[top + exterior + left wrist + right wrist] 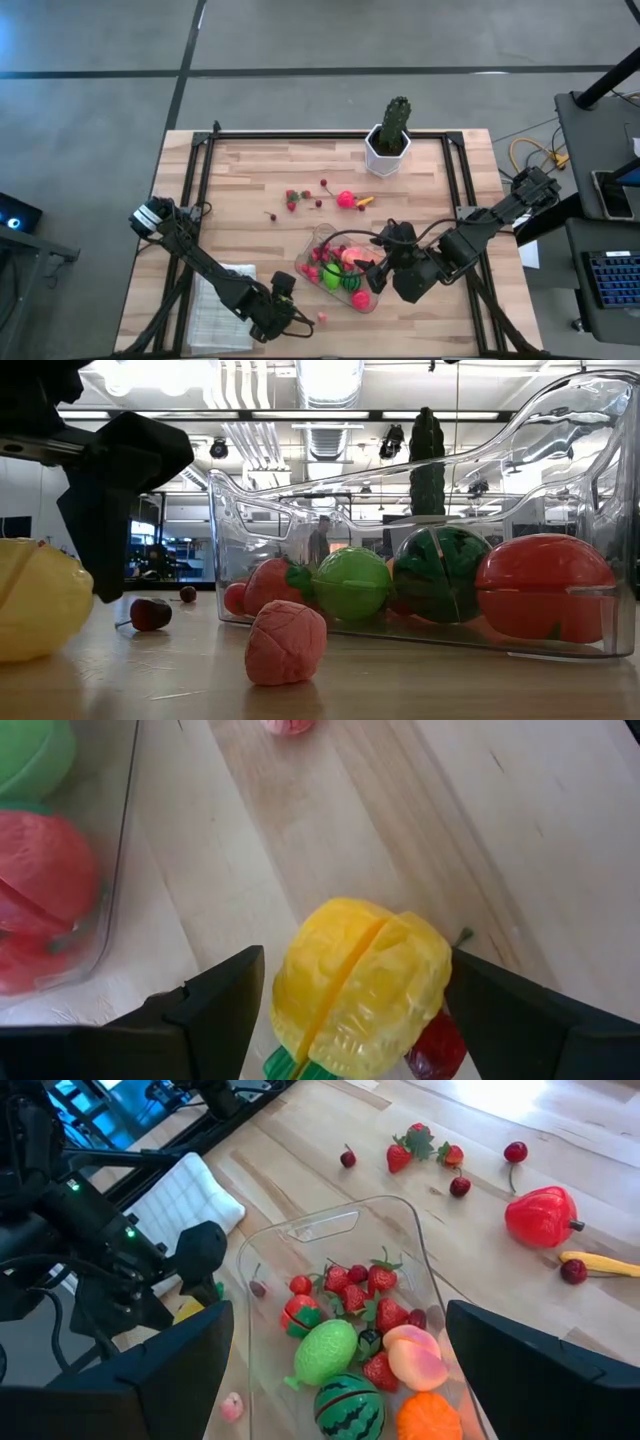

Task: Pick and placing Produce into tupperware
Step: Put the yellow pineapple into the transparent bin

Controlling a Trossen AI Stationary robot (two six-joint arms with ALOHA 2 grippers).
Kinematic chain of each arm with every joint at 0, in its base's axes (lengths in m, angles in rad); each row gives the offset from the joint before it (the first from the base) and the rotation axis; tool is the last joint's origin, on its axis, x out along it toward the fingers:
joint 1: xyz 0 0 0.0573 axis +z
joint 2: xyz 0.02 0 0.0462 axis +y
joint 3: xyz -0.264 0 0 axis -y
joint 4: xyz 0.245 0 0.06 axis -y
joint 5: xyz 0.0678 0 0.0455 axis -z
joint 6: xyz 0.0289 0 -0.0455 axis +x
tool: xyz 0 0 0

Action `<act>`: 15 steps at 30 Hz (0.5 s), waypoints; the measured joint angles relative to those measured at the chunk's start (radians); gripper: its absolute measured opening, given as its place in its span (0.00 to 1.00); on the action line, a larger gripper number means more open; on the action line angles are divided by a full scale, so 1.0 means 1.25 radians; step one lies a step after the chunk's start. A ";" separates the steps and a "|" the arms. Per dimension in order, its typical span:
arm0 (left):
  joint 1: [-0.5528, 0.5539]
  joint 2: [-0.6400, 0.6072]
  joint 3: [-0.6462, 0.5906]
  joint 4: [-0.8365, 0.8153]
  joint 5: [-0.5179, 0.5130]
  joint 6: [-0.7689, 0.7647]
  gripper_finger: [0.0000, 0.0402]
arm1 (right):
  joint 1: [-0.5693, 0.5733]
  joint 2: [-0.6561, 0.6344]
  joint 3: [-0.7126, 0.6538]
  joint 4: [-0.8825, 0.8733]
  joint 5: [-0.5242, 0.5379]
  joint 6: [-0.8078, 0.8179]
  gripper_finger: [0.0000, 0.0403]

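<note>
Wooden worktop (250, 180), bearing all items. Clear tupperware (322, 240) near the middle front, holding strawberries, a green fruit (324, 1351), a striped melon ball (349, 1412), a peach and orange pieces. Potted cactus (390, 135) at the far edge. White ribbed cloth (222, 310) at front left. Right claw (385, 268) spread wide, empty, over the tupperware's right end. Left claw (350, 1010) spread, fingers flanking a yellow fruit (360, 985) beside the tupperware; contact not discernible. Loose berries (300, 197) and red fruit (346, 199) behind. Pink piece (285, 643) in front.
</note>
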 joint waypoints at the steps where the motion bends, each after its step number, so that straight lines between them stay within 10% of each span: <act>1: 0.000 0.000 0.000 -0.002 0.000 0.000 0.70 | 0.000 0.000 0.000 -0.001 0.000 0.000 0.89; 15: 0.000 -0.002 0.008 -0.013 0.001 0.000 0.56 | 0.000 0.000 0.000 -0.005 0.000 0.000 0.89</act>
